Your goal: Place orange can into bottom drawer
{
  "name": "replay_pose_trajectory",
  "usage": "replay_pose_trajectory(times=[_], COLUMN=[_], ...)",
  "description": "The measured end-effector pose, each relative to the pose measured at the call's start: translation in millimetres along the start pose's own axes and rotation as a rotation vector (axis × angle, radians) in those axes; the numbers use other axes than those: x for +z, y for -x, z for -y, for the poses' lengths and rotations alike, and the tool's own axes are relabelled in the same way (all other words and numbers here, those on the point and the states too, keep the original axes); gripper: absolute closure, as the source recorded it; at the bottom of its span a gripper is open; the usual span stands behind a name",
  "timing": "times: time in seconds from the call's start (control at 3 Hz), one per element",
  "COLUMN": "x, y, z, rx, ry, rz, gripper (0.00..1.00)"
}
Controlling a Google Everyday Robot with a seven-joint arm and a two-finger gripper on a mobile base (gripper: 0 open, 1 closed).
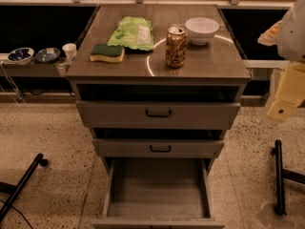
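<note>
One orange can (176,46) atop three drawers (158,148), bottom drawer (158,194) open; gripper (285,97) far right (grip: cannot tell).

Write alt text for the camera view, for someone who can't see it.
An orange can stands on a cabinet top beside a white bowl, green bag and sponge; the bottom drawer below is pulled open. The robot's claw hangs at the right edge, apart from the can.
</note>
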State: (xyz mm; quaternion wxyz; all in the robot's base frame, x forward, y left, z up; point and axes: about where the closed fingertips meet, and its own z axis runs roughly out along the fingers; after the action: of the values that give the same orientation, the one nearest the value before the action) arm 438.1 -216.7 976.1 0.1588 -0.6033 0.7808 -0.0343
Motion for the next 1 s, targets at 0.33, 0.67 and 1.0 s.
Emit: replay_pose_trajectory(times=[0.33, 0.67, 1.0], x=[0.0, 19.3, 48.3], y=[0.0, 40.7, 109.3], z=[0.0, 27.1, 79.0], rx=[0.0, -0.061, -0.113], ry=[0.0, -0.013, -0.039], rz=[0.0, 0.069, 0.189], gripper=[0.0, 0.0, 0.0])
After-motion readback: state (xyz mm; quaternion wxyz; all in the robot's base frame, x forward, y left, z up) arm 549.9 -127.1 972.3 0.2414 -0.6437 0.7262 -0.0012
